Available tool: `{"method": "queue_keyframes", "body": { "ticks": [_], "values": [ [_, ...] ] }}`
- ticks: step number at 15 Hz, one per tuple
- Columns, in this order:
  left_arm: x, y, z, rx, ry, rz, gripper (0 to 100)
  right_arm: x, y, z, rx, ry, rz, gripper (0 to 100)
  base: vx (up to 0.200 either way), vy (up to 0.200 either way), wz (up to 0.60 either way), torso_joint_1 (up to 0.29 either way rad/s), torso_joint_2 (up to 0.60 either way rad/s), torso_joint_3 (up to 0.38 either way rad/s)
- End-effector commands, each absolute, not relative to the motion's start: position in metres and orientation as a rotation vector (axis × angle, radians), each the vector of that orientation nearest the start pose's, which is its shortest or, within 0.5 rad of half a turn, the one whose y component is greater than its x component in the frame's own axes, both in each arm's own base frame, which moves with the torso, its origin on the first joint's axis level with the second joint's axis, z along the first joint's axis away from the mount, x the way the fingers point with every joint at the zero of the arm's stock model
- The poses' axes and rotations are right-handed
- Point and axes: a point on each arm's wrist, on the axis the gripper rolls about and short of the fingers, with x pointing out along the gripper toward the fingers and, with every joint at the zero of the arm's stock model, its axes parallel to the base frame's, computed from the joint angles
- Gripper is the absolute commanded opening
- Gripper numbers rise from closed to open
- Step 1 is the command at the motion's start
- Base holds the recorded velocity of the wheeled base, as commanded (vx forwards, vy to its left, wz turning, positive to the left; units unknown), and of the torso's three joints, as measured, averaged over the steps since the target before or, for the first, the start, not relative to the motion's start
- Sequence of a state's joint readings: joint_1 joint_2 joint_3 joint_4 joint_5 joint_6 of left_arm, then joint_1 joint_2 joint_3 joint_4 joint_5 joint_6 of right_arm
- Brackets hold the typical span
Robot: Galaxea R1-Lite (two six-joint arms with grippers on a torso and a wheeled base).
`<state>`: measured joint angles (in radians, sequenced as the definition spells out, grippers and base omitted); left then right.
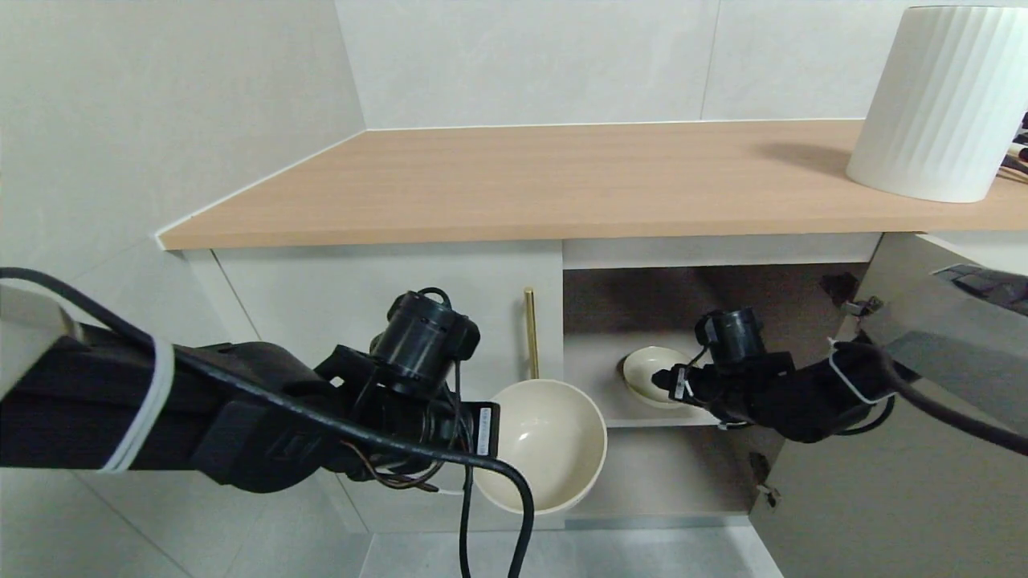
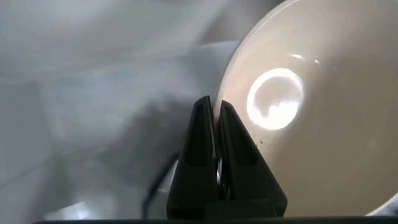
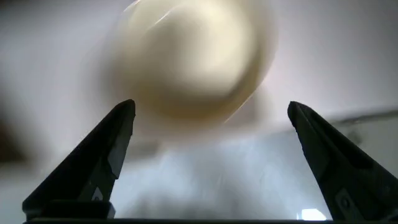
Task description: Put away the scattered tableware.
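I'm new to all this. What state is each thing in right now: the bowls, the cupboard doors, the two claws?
large bowl: held in the air by its rim, roughly upright.
left gripper: shut on the large bowl.
small bowl: on the cabinet shelf, not clamped.
right gripper: open, at the small bowl.
left cabinet door: shut.
right cabinet door: swung open.
ribbed white container: upright on the countertop.

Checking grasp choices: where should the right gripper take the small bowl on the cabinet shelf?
Probably the small bowl by its thin rim, one finger inside and one outside, coming from the cabinet's open front. Its opening seems to face up, and the open right gripper hangs just before it.
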<state>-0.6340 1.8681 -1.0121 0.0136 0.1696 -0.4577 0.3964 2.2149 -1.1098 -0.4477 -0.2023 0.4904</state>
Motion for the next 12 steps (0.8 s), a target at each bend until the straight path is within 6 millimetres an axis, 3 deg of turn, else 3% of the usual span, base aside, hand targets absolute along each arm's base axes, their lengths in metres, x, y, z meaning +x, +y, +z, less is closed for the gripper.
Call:
{"method": "queue_keyframes", "body": {
  "ticks": [1, 4, 6, 10, 12],
  "values": [
    [0.269, -0.204, 0.094, 0.017, 0.931, -0.19, 0, 0.315, 0.17, 0.118, 0.279, 0.726, 0.266, 100, 0.0, 0.0, 0.0, 0.0, 0.0, 0.0],
    [0.27, -0.207, 0.086, 0.034, 0.953, -0.184, 0, 0.279, 0.176, 0.148, 0.277, 0.823, 0.422, 100, 0.0, 0.0, 0.0, 0.0, 0.0, 0.0],
    [0.267, -0.212, 0.081, 0.05, 0.963, -0.197, 0, 0.261, 0.186, 0.15, 0.247, 0.887, 0.494, 100, 0.0, 0.0, 0.0, 0.0, 0.0, 0.0],
    [0.263, -0.222, 0.077, 0.067, 0.971, -0.222, 0, 0.25, 0.204, 0.134, 0.158, 0.951, 0.507, 100, 0.0, 0.0, 0.0, 0.0, 0.0, 0.0],
    [0.26, -0.224, 0.079, 0.069, 0.965, -0.231, 0, 0.249, 0.221, 0.107, 0.05, 0.967, 0.407, 100, 0.0, 0.0, 0.0, 0.0, 0.0, 0.0]
  ]
}}
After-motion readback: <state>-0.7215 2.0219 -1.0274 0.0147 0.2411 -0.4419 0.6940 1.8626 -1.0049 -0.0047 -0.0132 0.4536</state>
